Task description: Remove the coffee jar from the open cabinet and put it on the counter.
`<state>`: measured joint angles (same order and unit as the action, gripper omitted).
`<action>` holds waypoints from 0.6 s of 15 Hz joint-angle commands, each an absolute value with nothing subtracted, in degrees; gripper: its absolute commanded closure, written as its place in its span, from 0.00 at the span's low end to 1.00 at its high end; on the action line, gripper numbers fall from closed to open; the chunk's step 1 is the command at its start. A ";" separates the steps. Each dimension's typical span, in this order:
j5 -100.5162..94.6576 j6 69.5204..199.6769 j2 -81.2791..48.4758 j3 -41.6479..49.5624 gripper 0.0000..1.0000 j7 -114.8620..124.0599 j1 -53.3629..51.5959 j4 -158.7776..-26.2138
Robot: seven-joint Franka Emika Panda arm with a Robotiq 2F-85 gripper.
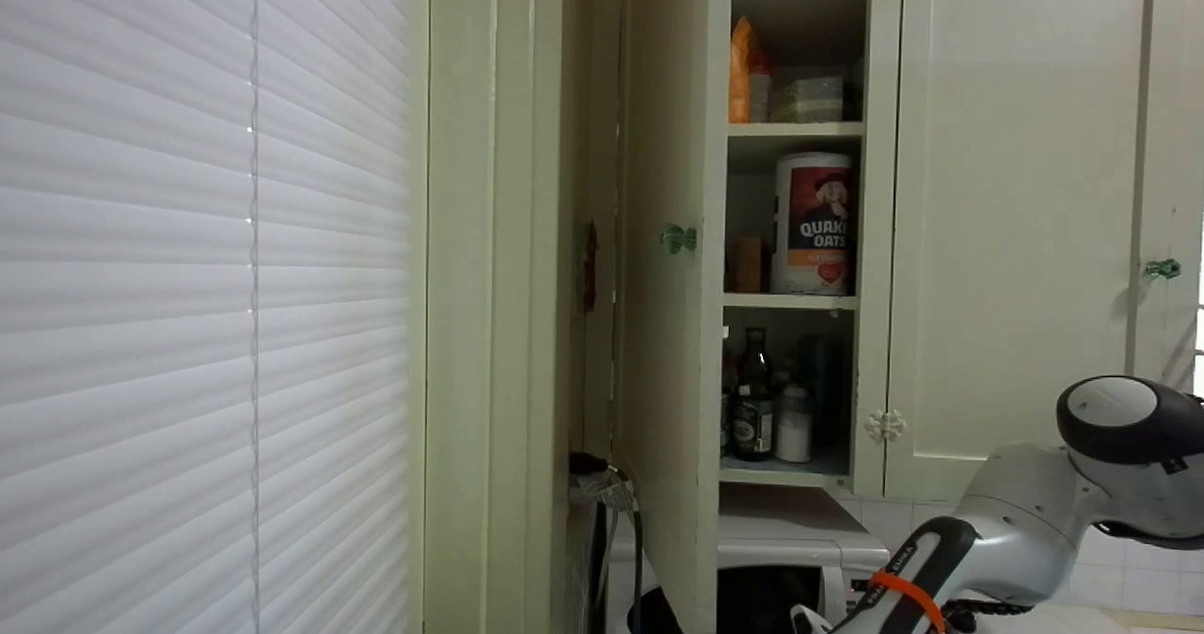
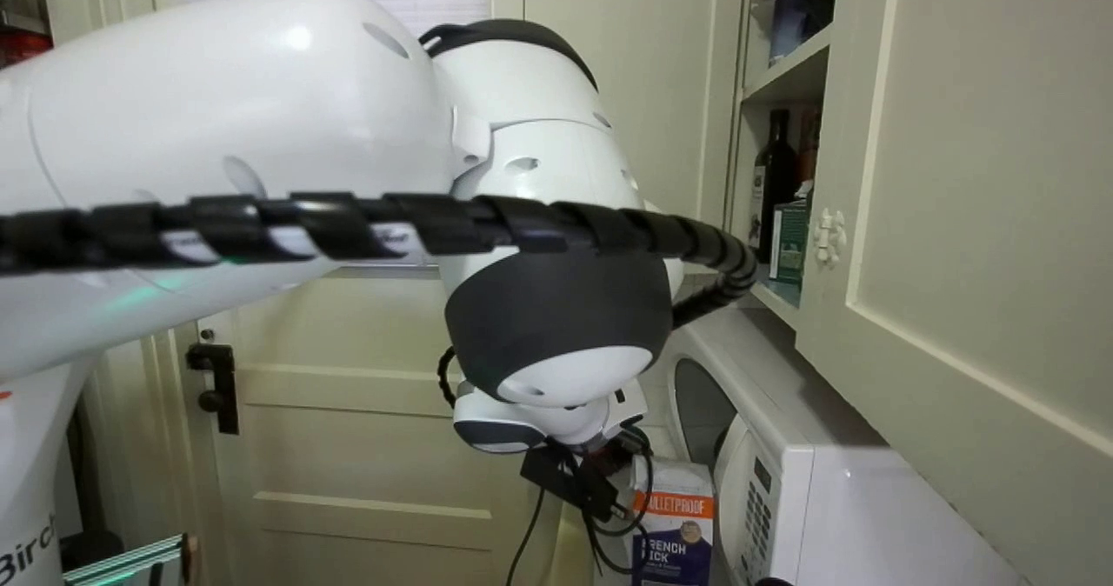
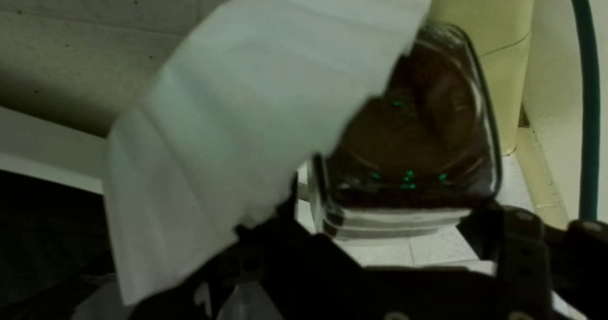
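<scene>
The coffee jar (image 3: 413,135) is a glass jar with dark brown contents and green specks of light on it. In the wrist view it fills the space between my fingers. My gripper (image 3: 392,213) is wide open around its lower part. A white pleated sheet (image 3: 256,101) hides part of the jar. A pale tiled surface shows below it. In an exterior view my gripper (image 2: 600,473) hangs low beside the microwave. The open cabinet (image 1: 793,301) has its door open; it also shows here (image 2: 787,73). The counter (image 1: 1044,620) shows at bottom right.
The white microwave (image 1: 790,551) stands under the cabinet; it also shows in an exterior view (image 2: 783,395). A Bulletproof package (image 2: 674,525) stands beside my gripper. The cabinet door (image 1: 663,361) juts out. Shelves hold an oats canister (image 1: 816,225) and dark bottles (image 1: 752,418).
</scene>
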<state>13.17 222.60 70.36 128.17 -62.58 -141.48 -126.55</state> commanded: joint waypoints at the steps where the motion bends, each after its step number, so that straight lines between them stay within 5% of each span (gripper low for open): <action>1: 13.18 222.94 69.84 127.57 0.00 -62.74 -141.46 -126.99; 9: 27.39 224.34 59.99 124.13 0.00 -64.94 -141.24 -132.45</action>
<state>16.73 223.12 67.35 124.83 -62.98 -141.24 -127.70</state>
